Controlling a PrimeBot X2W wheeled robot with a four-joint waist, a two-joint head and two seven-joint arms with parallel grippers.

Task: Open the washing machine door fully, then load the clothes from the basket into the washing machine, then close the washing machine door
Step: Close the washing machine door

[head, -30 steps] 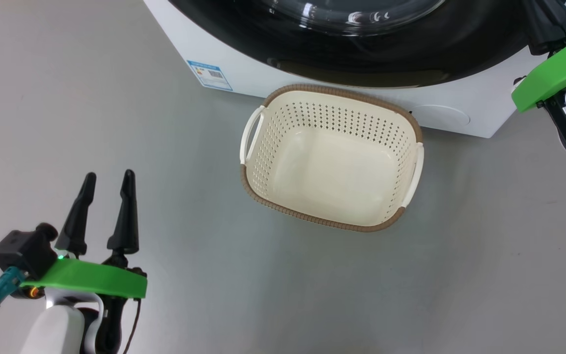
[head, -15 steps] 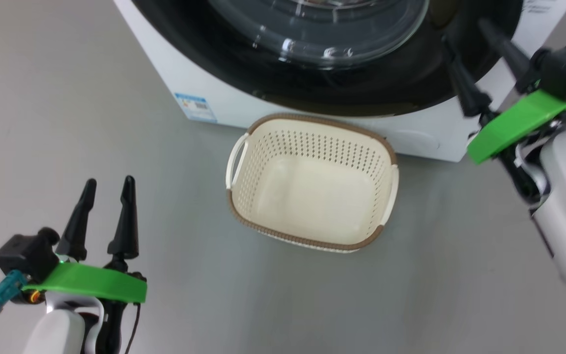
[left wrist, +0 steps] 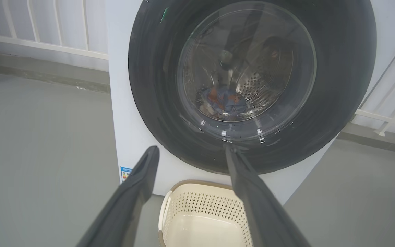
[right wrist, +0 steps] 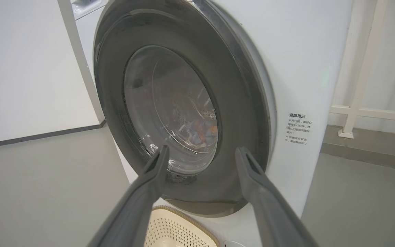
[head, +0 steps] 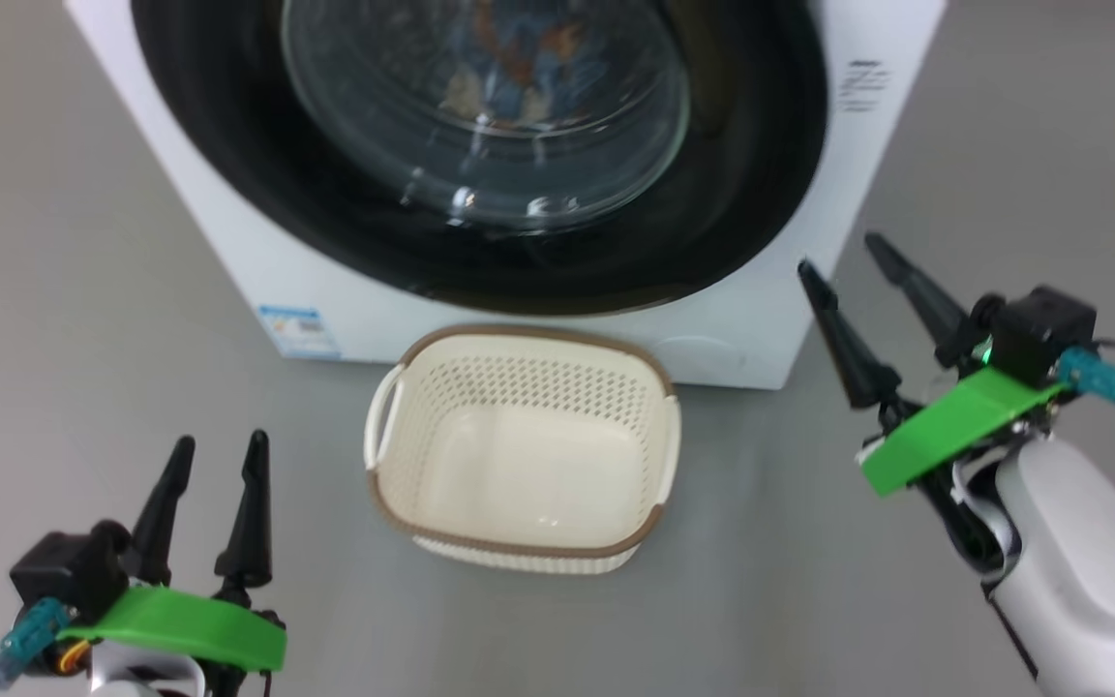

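Lying behind the shut round glossy black door [head: 480,203], upper centre, the light blue printed clothes [head: 519,58] need no carrying. The cream perforated plastic basket [head: 519,334] below sits empty, so left gripper [head: 221,440] and right gripper [head: 838,254] stand spread, holding nothing.

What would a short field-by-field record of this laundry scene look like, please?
Door: large round glossy black door with clear glass window, appears shut flush on the big white front-loading washing machine
Clothes: light blue fabric with orange print, inside the machine, seen through the glass
Basket: cream-white perforated plastic basket with brown rim, empty, on the grey floor before the machine
Left tool: open, holding nothing, left of the basket
Right tool: open, holding nothing, near the machine's right corner
Task state: all steps look done
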